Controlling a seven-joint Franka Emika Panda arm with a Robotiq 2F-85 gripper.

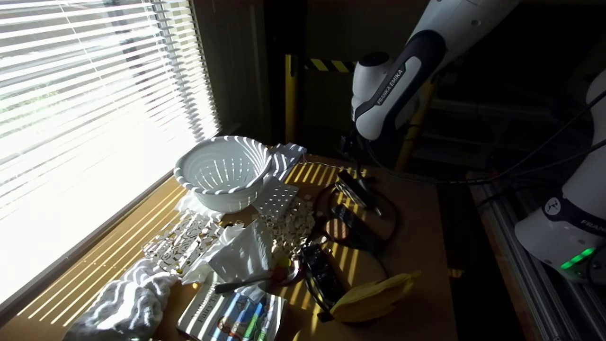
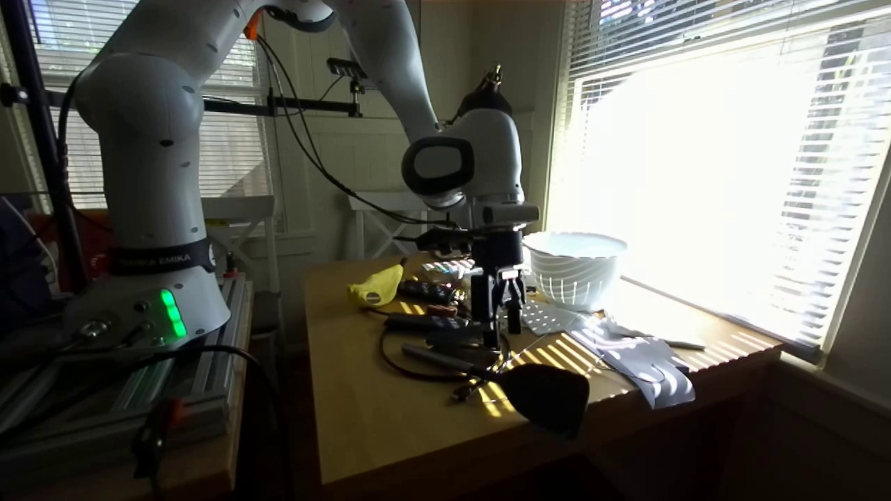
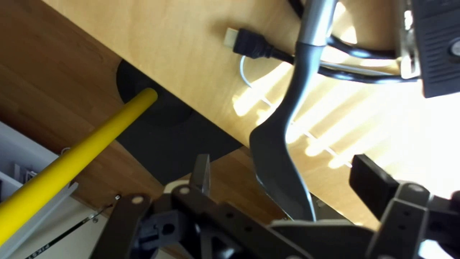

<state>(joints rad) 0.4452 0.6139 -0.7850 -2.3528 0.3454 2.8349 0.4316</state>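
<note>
trainee: where was the black spatula [image 3: 271, 140], and what was the state of the claw [image 3: 285, 172]?

instructor: the spatula lay across the edge of the counter [image 3: 161, 36], its blade projecting beyond that edge. the claw stood over it with fingers spread wide and gripped nothing. in the wrist view the blade appeared between the fingertips; contact could not be confirmed.

trainee: which step was in hand?

instructor: by judgement, the approach. the claw was set above the spatula, and no grip was made.

trainee: what did the next move call for?

instructor: in all likelihood, the fingers needed alignment across the neck or handle, with height verified, before any closing. downward pressure on the overhanging blade risked tipping the spatula.

trainee: which items required clearance?

instructor: a black cable [image 3: 359, 77] passed under the handle, its plug [image 3: 251, 44] just beside it. a black device [image 3: 438, 46] sat near the handle. farther out, in an exterior view, a white colander [image 2: 578, 270] stood upright and a grey glove-shaped piece [image 2: 644, 362] lay at the edge. well apart from the claw, in an exterior view, were a yellow banana-shaped item [image 1: 374, 298] and a book [image 1: 203, 310].
</note>
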